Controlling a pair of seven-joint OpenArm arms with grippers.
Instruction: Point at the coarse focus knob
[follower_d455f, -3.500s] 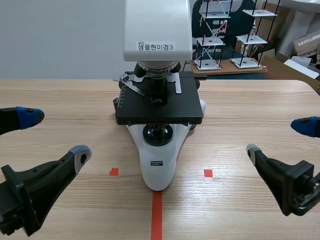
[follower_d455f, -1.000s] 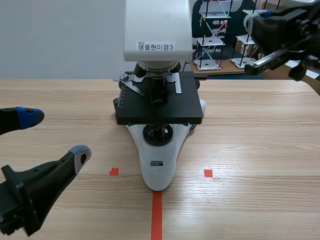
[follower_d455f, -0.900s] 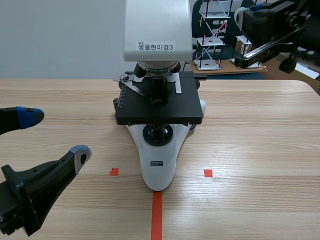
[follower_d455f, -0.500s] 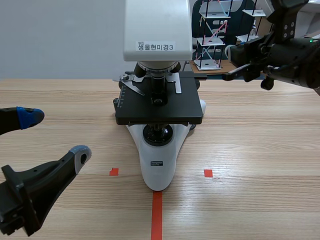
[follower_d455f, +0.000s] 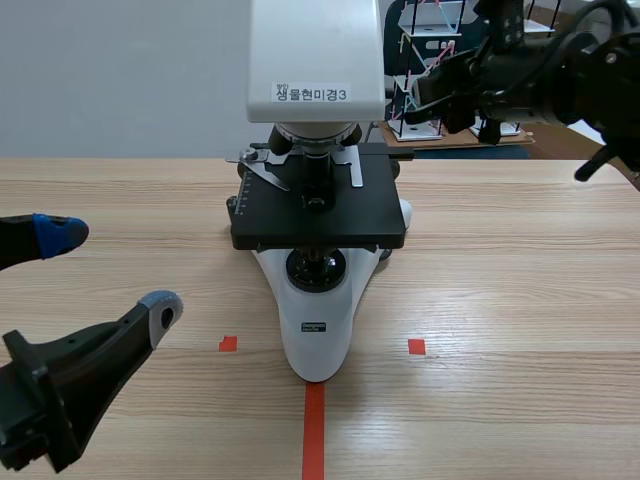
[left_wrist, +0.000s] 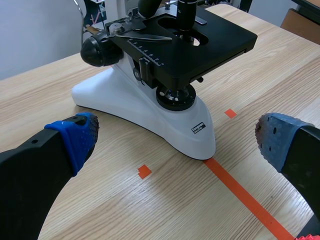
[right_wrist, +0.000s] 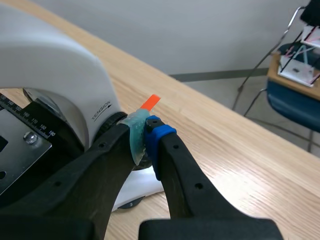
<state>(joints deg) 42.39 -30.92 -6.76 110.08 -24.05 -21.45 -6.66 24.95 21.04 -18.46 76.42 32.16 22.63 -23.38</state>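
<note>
Your light wooden table stood before a grey wall and wire shelf models, carrying the white-and-black microscope. Your right tool was closed on nothing, its pads pressed together to form a single pointer. Its tip sat just beside the black round coarse focus knob, low on the microscope's arm. Your left tool lay wide apart near the table's front, probably parked clear. The head label read "생물현미경3" and the arm read "TENSION".
</note>
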